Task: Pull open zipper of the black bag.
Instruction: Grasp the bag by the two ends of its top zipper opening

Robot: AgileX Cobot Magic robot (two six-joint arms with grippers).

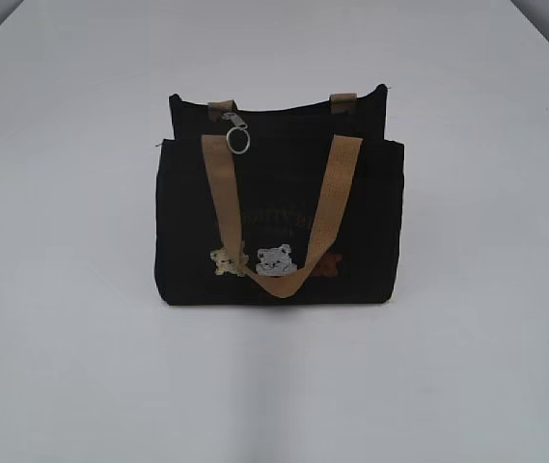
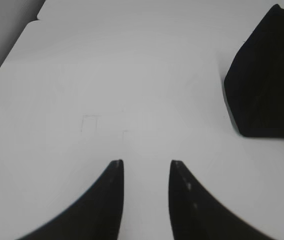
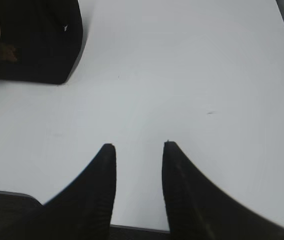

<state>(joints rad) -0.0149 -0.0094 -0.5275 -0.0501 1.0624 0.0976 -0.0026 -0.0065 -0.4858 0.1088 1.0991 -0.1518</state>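
- Small black fabric bag point(image 1: 279, 227) with tan webbing handles stands upright on the white bench point(image 1: 62, 367); silver ring-pull zipper point(image 1: 237, 132) hangs at its top left.
- Left gripper point(image 2: 146, 167), jaws parted and empty, sits well left of the bag.
- Right gripper point(image 3: 138, 150), likewise parted and empty, sits well right of it.

Matt black cloth bag point(image 1: 187, 241), metal zipper point(image 1: 236, 131)

Left gripper point(image 2: 146, 162): two black fingers point(image 2: 109, 200), broad at base, curving inward to narrow blunt tips. Right-hand finger edge finely ridged, few small pale specks on its face. Right gripper point(image 3: 137, 146): same black curved fingers point(image 3: 99, 190), matte, faint ribbed texture on inner faces. Dark body edge at frame bottom.
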